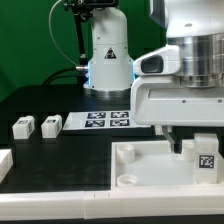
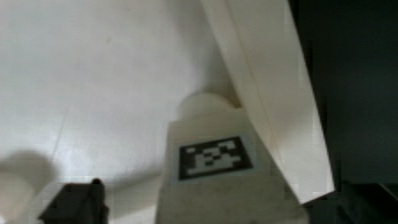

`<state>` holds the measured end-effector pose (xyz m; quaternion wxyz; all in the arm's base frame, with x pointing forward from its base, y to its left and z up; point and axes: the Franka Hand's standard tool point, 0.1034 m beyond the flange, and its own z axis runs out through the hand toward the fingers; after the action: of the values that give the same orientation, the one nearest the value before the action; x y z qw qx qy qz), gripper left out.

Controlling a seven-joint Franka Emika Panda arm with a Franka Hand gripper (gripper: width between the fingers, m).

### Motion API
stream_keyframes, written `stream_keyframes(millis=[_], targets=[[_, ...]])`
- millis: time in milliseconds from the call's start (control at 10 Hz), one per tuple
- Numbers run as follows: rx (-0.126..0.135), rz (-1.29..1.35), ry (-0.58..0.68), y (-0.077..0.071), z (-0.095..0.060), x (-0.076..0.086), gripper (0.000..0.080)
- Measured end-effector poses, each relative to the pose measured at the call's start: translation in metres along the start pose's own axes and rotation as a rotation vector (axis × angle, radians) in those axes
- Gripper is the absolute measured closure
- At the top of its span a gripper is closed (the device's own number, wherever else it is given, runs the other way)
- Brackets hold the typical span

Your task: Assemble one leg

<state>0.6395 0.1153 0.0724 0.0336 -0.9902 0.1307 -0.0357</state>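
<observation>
Arm low over the white tray [image 1: 150,165] at the exterior view's right, its body blocking most of the action. Tool [image 1: 178,143] sits just above the tray's floor; one dark finger [image 1: 177,145] shows below the wrist housing, and beside it a leg [image 1: 205,160] stands on or just over the tray, tag facing out. Wrist view: the same leg [image 2: 224,150] fills the middle, tag [image 2: 215,158] up, a dark fingertip [image 2: 71,202] to each side of it, tray wall [image 2: 267,80] running close by. The tool is not clenched on the leg; both fingers show, one on each side and standing apart from it. Judgement: leg has been brought to the tray, seating into a corner socket not confirmed, so the task looks near its end but unfinished. Tray contents: this one leg; the near socket [image 1: 126,181] is open, nothing in it. Two more legs [image 1: 36,126] lie loose on the dark worktop [image 1: 60,150] at the exterior view's left, near the marker board [image 1: 105,121].
</observation>
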Motion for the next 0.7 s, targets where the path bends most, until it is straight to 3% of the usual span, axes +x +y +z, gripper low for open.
stream_keyframes(millis=[100, 300, 400, 500, 600, 700], targets=[[0.003, -0.07, 0.015, 0.0005, -0.0031, 0.0039, 0.015], [0.003, 0.047, 0.009, 0.0005, 0.0, 0.002, 0.0162], [0.007, 0.178, 0.008, -0.0004, 0.0002, 0.0016, 0.033], [0.007, 0.265, 0.007, -0.0005, 0.0005, 0.0013, 0.033], [0.006, 0.36, 0.005, 0.0012, 0.0009, 0.0012, 0.0508], [0.003, 0.487, 0.002, 0.0019, 0.0012, 0.0015, 0.0506]])
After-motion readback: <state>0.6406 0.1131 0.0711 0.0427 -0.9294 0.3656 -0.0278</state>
